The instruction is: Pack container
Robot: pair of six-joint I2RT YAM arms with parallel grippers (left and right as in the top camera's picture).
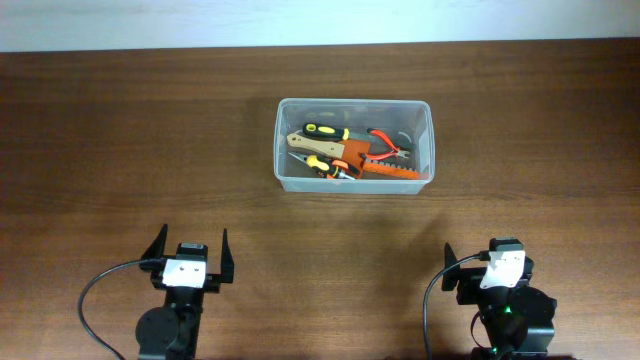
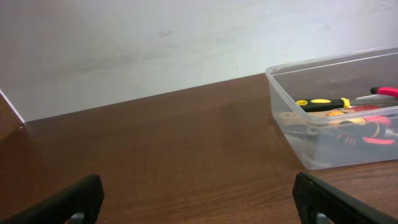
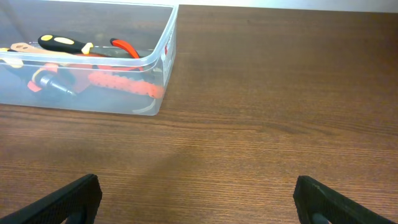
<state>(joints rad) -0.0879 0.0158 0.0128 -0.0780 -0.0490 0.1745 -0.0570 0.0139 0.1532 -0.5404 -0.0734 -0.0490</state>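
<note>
Clear container (image 1: 355, 101) holding hand tools (image 1: 385, 170), left gripper (image 1: 190, 243) and right gripper (image 1: 490, 263) well apart from it, jaws spread, empty.

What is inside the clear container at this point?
In the container lie a black-and-yellow handle, red-handled pliers and an orange toothed tool, overlapping one another. Whatever lies beneath them is covered.
</note>
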